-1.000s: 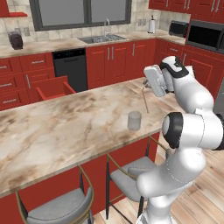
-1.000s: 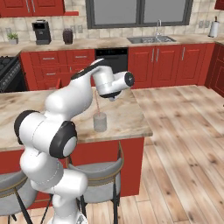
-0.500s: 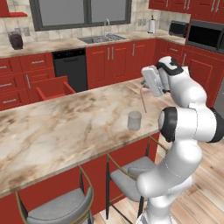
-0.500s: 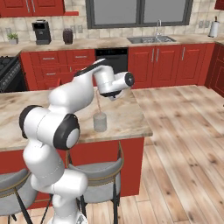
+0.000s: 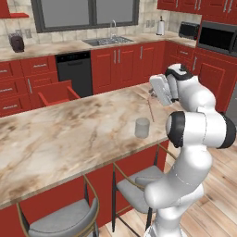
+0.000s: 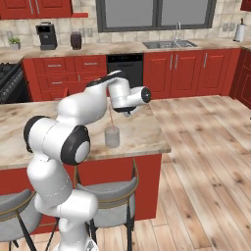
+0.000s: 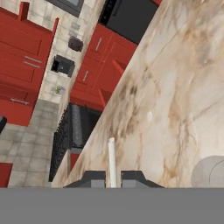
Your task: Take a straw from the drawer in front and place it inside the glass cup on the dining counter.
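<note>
In the left base view, the thin pale pinkish straw (image 5: 150, 109) slanted down toward the small clear glass tumbler (image 5: 142, 127), which stood near the right end of the beige veined marble dining counter (image 5: 69, 139). The hand view showed what the base views hid: the dark two-finger gripper (image 7: 113, 176) clamped shut on the straw (image 7: 112, 159), with the tumbler's rim (image 7: 210, 173) at the lower right.
</note>
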